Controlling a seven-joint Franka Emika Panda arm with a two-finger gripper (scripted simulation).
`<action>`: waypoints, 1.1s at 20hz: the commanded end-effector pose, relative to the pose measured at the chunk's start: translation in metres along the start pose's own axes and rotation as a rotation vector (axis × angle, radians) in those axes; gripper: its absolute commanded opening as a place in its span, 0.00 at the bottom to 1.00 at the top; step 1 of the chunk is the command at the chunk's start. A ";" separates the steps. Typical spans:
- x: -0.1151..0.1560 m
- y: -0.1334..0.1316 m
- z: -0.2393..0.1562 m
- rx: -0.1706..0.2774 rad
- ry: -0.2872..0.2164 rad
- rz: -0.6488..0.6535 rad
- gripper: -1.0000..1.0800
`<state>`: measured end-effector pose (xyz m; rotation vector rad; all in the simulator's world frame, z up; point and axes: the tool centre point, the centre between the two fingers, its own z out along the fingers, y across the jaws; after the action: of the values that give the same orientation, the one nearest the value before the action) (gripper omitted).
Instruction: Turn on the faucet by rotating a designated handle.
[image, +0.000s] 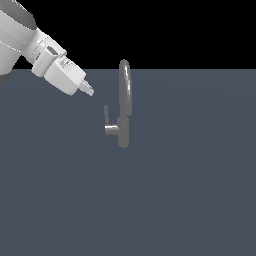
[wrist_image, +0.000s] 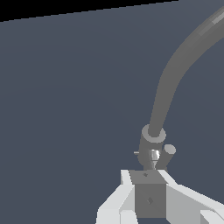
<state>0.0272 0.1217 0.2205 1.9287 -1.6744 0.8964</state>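
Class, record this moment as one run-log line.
phase: approach | end effector: apart from faucet, on exterior view's left | handle: untouched | grip state: unclear

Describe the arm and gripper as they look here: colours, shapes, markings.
The arm is glossy white with rounded, bulky segments and a dark grey patch at a joint. It narrows to a boxy white hand with a small dark marking on its side. The gripper ends in short, pale grey fingers. In the wrist view, white angular finger parts flank a dark grey block. No cables show.
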 end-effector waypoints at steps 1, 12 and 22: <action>-0.006 0.001 0.031 -0.032 0.000 0.026 0.00; -0.011 0.005 0.077 -0.083 0.003 0.066 0.00; -0.007 0.029 0.070 -0.083 0.003 0.066 0.00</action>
<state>0.0165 0.0741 0.1624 1.8290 -1.7530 0.8405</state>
